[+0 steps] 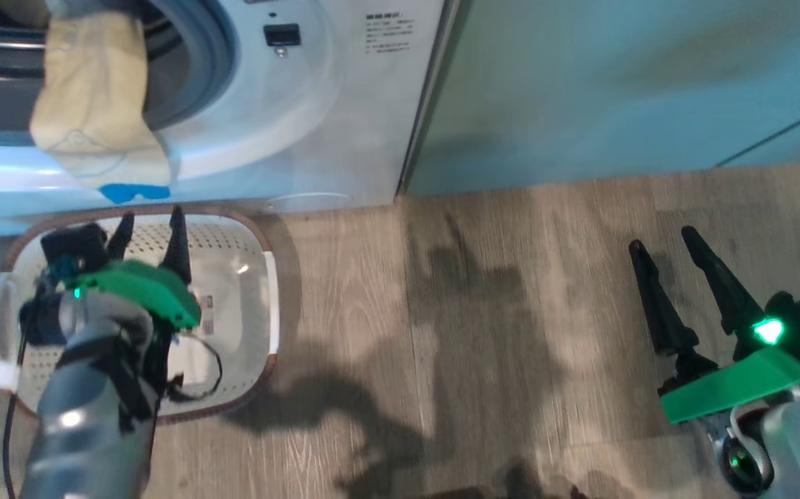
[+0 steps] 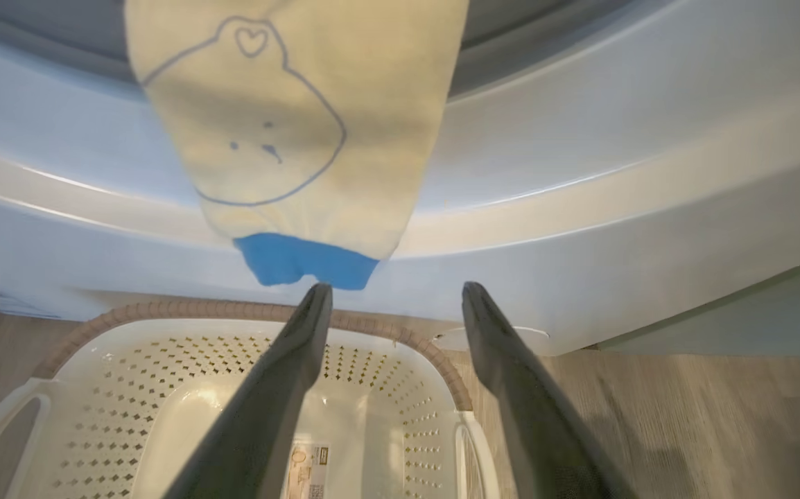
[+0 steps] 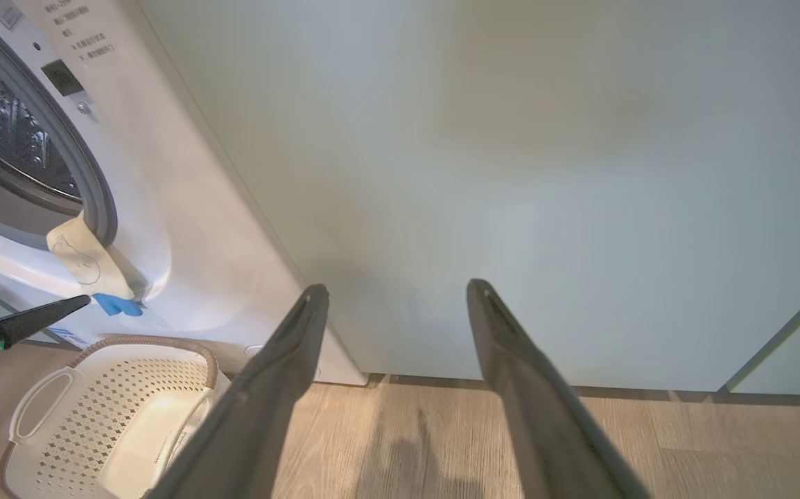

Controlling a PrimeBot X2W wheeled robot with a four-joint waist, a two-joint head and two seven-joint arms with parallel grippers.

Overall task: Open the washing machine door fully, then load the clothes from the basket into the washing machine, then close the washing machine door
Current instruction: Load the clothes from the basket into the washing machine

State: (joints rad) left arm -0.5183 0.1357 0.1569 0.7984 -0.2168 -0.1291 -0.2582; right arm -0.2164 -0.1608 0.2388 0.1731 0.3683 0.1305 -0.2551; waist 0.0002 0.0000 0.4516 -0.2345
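Basket (image 1: 254,229) right under L gripper (image 1: 152,216) looks empty. Its jaws are apart, holding nothing. Bear-print garment (image 1: 95,104) just above its tips hangs half out of washer (image 1: 289,125) mouth. R gripper (image 1: 662,237) also spread, idle, well apart. Prob. left to do: tuck garment in, shut door.

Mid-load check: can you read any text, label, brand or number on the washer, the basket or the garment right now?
No text can be read.
Small print on the washing machine front, right of the opening: several lines, too blurred.
Label on the basket floor: print and a code, too small.
Clothes hanging from the opening: a bear outline and a blue patch, no letters.
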